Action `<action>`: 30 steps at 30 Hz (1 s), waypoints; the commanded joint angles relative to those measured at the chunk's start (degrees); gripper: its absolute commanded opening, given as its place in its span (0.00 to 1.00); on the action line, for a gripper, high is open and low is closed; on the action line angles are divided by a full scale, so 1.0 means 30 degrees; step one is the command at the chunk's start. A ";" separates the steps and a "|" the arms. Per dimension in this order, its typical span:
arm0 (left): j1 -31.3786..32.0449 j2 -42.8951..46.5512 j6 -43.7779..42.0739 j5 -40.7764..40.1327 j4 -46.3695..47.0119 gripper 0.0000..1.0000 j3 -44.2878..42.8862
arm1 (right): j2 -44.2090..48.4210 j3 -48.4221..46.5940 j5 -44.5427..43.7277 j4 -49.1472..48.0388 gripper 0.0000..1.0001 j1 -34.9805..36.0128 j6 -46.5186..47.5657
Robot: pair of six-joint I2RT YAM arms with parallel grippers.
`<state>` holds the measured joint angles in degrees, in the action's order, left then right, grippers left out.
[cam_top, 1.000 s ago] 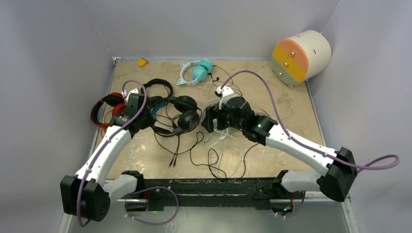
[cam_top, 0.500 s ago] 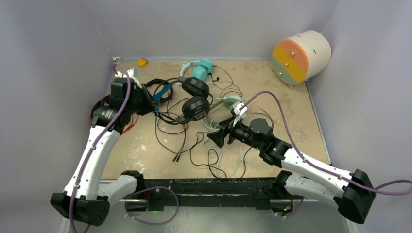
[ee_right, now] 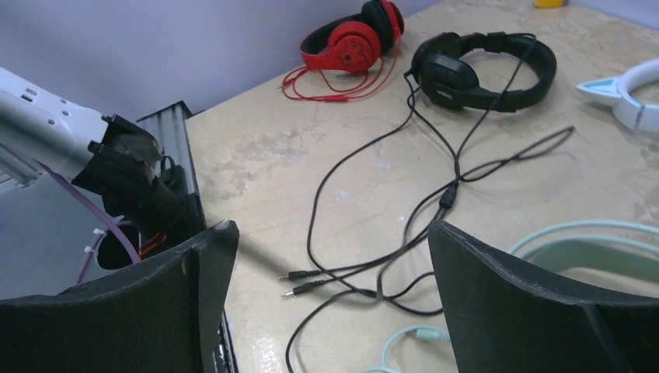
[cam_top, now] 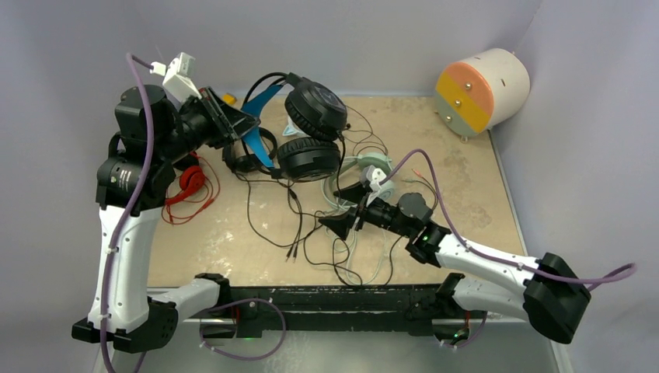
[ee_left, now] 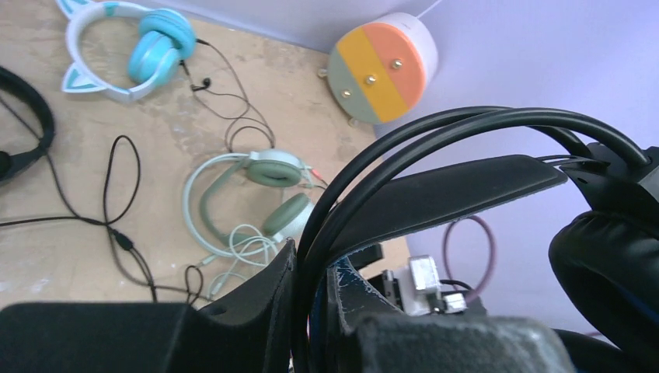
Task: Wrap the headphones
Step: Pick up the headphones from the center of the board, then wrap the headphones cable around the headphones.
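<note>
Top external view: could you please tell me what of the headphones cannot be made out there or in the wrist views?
- Top external: the lifted black headphones hide nearly all of the teal cat-eared headset.
- Top external: the left arm covers part of the red headphones.
- Right wrist: the right claw and the frame edge cut off most of the mint-green headphones.

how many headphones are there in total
5: black-and-blue pair held up by the left gripper; small black pair and red pair at left; mint-green pair in the middle; teal cat-eared pair at the back. None looks hidden.
</note>
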<state>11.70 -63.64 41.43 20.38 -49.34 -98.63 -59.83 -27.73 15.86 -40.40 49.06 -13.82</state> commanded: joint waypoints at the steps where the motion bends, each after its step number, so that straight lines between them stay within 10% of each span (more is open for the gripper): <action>1: -0.0092 -0.0659 0.1691 0.2132 0.0176 0.00 -0.2020 | -0.0816 -0.0630 0.0910 -0.3926 0.94 -0.0064 0.0096; 21: -0.0107 -0.1806 0.3694 0.2907 0.0054 0.00 -0.1381 | -0.4034 -0.3450 0.3480 -0.4967 0.71 -0.0064 -0.0443; 30: -0.0534 -0.2643 0.5406 0.2153 -0.0349 0.00 -0.0819 | -0.5773 -0.3727 0.5183 -0.6280 0.13 0.0220 -0.2169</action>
<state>11.33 -71.00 51.22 27.27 -52.31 -100.62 -76.99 -37.80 26.98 -54.41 49.06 -17.21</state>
